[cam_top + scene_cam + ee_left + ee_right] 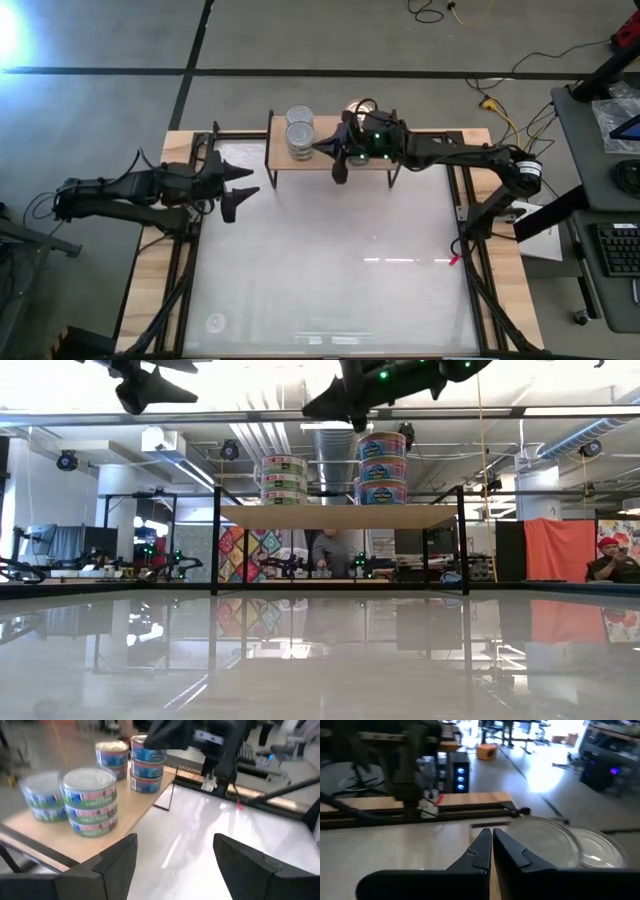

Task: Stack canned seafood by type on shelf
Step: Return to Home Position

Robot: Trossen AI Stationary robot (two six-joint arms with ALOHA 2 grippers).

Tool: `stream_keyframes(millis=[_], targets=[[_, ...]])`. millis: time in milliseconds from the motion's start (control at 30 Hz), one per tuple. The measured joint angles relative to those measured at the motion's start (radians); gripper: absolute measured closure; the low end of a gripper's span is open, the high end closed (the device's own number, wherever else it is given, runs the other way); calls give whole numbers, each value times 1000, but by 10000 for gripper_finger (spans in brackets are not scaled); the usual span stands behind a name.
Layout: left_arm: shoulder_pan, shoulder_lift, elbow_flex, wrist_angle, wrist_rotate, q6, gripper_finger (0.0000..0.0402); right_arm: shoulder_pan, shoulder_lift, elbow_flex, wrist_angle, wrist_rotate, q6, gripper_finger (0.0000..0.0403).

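Observation:
The shelf (420,146) stands at the table's far edge. On it the canned seafood stands in stacks: two green-labelled stacks (90,802) (42,797) and two blue-labelled stacks (147,762) (112,757). In the low view one green stack (285,480) and one blue stack (382,465) show on the board (340,516). My right gripper (322,148) is shut and hangs level above the shelf, beside the stacks' silver tops (545,840). My left gripper (175,855) is open with nothing between its fingers; it hangs over the table's left edge (238,188), short of the shelf.
The white tabletop (330,270) spreads in front of the shelf, framed by black rails (180,270) and wooden edges. A small red mark (455,260) lies near the right rail. People sit in the room behind the table (610,565).

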Motion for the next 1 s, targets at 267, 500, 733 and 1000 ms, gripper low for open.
stream_keyframes(millis=[267,500,733,1000], targets=[[-2,33,29,6,100,-14,161,22,-14,2,7,-60,-52,394],[2,35,14,5,58,-23,162,21,-2,2,2,-57,-43,394],[0,2,-12,12,49,34,162,24,3,2,94,-43,52,392],[-1,-140,-194,297,76,131,162,24,-27,-20,209,-406,-18,390]])
